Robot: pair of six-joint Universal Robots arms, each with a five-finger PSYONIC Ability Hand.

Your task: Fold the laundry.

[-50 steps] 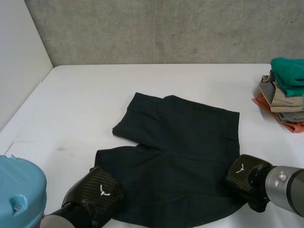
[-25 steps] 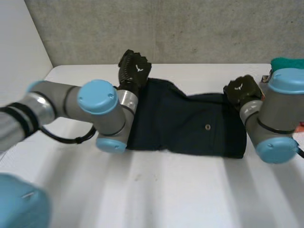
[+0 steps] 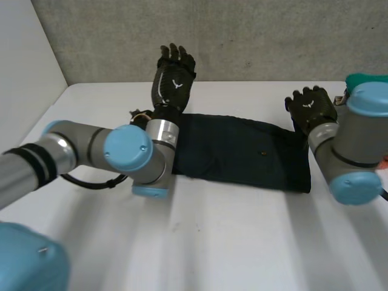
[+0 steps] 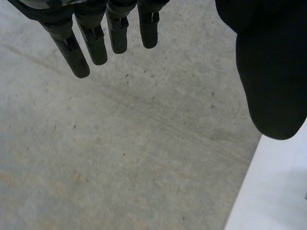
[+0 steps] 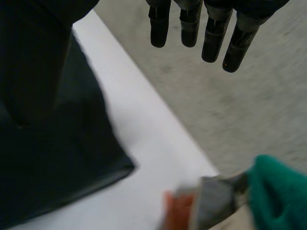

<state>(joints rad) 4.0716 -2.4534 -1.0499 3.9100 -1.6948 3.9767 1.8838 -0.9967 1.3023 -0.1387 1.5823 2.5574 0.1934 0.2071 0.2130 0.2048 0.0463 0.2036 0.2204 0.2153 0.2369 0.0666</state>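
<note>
A pair of dark shorts [image 3: 242, 151] lies folded in a long band across the far half of the white table [image 3: 212, 236]. My left hand [image 3: 173, 76] is raised above the band's far left end, fingers straight and spread, holding nothing. In its wrist view the fingers [image 4: 96, 43] hang straight in front of the concrete wall. My right hand [image 3: 311, 106] hovers at the band's far right corner, open as well. Its own view shows straight fingers [image 5: 192, 24] above the table's far edge, with the shorts' corner [image 5: 57, 167] under the palm side.
A stack of folded clothes, green on top [image 3: 364, 79], sits at the table's right edge behind my right arm; it reappears beyond the fingertips as a green piece [image 5: 276, 196]. The concrete wall [image 3: 242, 36] runs along the far edge.
The shorts went from lying spread to folded in half toward the wall. Since half a second ago both hands have opened and let go of the cloth, and the left hand has risen.
</note>
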